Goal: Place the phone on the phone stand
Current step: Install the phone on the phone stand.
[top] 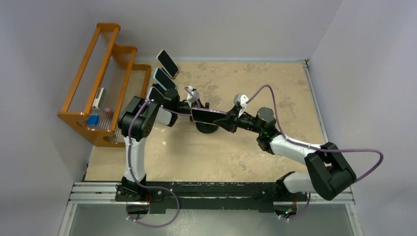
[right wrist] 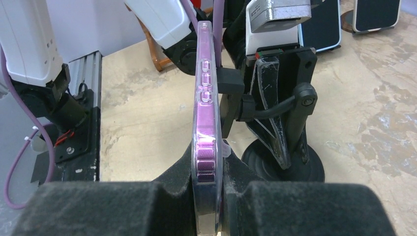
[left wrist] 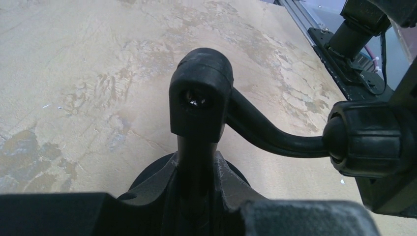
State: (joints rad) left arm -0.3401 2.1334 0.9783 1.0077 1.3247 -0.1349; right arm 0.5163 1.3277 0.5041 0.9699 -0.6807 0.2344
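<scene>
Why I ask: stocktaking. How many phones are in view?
4 phones. One clamped in the right tool at the stand; three in a row beside the rack. The left arm may hide more.

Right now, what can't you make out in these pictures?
Phone screen: the right wrist view shows only its thin edge, and its lower end is lost between the right gripper pads.
Stand base: in the left wrist view, the left gripper covers most of it.
Small things in the wooden rack: too tiny in the top view to name.

No legible text anywhere
</scene>
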